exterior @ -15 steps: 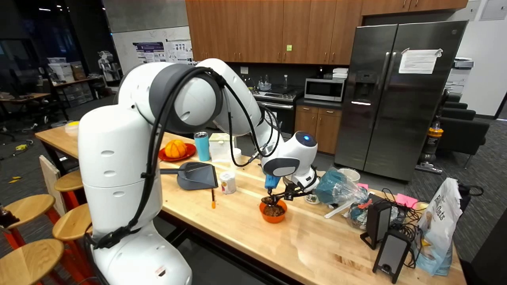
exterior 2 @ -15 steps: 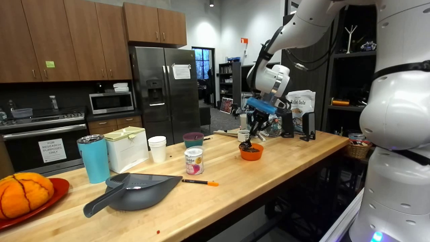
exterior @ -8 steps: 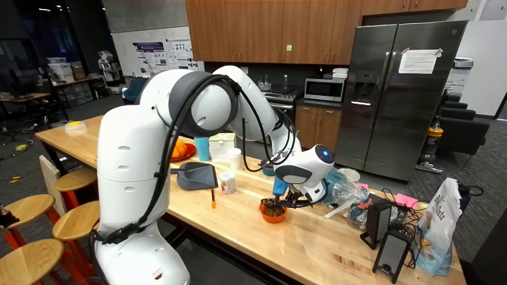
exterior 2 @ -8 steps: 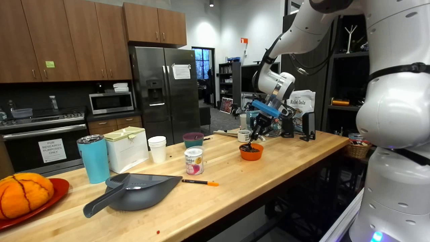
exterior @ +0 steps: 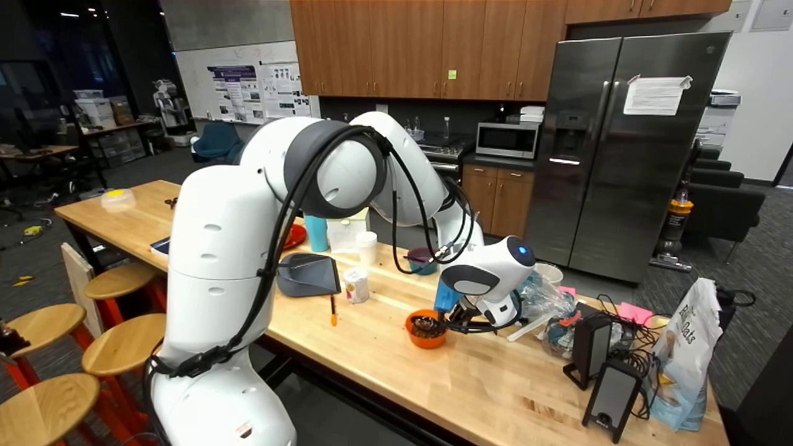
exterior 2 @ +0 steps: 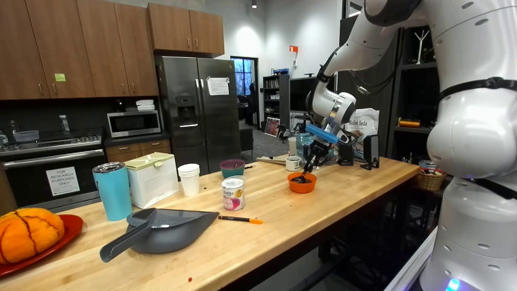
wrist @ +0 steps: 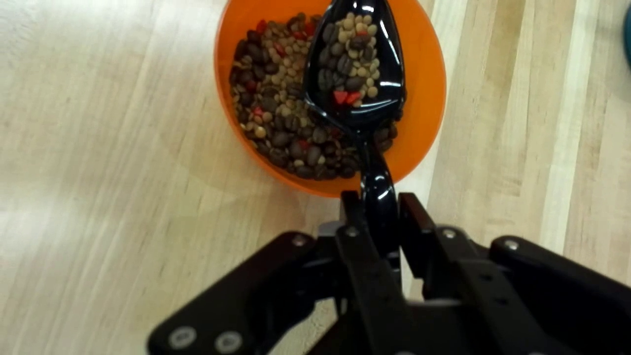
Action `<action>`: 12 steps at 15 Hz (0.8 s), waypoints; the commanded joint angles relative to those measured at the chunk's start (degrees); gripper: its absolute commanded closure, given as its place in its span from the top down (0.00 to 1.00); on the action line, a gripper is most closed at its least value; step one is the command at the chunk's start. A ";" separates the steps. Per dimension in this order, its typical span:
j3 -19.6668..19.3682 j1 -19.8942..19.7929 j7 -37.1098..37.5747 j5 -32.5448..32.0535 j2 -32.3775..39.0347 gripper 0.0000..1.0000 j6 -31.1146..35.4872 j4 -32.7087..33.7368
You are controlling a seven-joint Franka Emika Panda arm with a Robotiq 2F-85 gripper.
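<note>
A glossy black spoon (wrist: 378, 103) is gripped by its handle in my gripper (wrist: 378, 199), whose fingers (wrist: 416, 212) stand on either side of it. Brown beans, pale lentils and a few red bits lie in the spoon's scoop. That scoop is within the rim of an orange bowl (wrist: 426, 113), over a mix (wrist: 286, 128) of the same kind; whether it touches the mix I cannot tell. In both exterior views the handle slants up from the orange bowl (exterior 2: 302, 187) to my gripper (exterior 2: 310, 165). The spoon's far tip is cut off in the wrist view.
A white mug (exterior 2: 293, 163) and teal bowl (exterior 2: 233, 170) stand behind the orange bowl. Near it are a tin (exterior 2: 233, 195), an orange-capped marker (exterior 2: 242, 219) and a grey dustpan (exterior 2: 173, 238). Plastic wrap (exterior: 542, 300), speakers (exterior: 613, 396) with cables and an oats bag (exterior: 687, 353) crowd one end.
My gripper has moved down a little, drawing the spoon along. The scoop has gone from the bowl's edge to lower and more inside it. The bowl has stayed put.
</note>
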 commanded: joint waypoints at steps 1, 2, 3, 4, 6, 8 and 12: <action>-0.69 0.14 0.36 -0.49 -0.76 0.06 -1.70 1.12; -0.76 0.31 0.66 -0.87 -1.13 0.06 -1.62 1.18; -0.80 0.41 0.85 -1.12 -1.42 0.06 -1.52 1.30; -0.82 0.48 1.03 -1.29 -1.73 0.06 -1.50 1.43; -0.77 0.48 1.23 -1.23 -2.00 0.06 -1.94 1.95; -0.62 0.36 1.31 -0.70 -2.06 0.06 -3.01 2.59; -0.39 0.23 1.32 0.50 -2.81 0.06 -6.00 3.58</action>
